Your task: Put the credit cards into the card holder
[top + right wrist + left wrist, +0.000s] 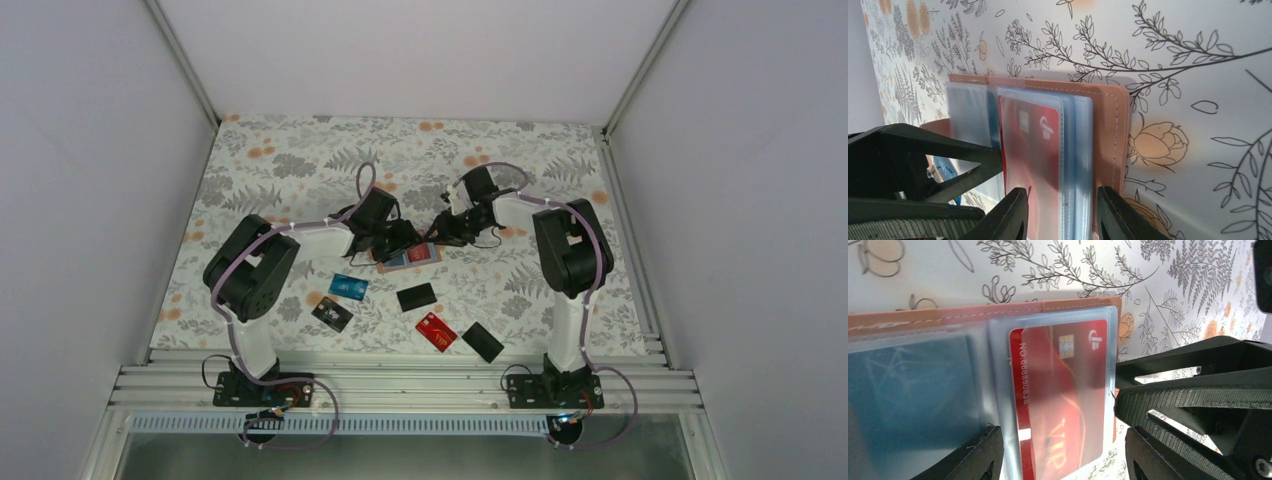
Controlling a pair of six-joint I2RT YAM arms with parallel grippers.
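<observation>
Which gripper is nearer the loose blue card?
Left. The left gripper hovers at the card holder, just beyond the loose blue card; the right gripper is open at the holder's right side, farther away.

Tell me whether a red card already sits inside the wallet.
Yes, the red card lies under a clear plastic sleeve of the open brown wallet.

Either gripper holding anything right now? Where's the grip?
Right gripper is open around the edge of the card holder's plastic sleeves, holding nothing. Left gripper is open, holding nothing.
</observation>
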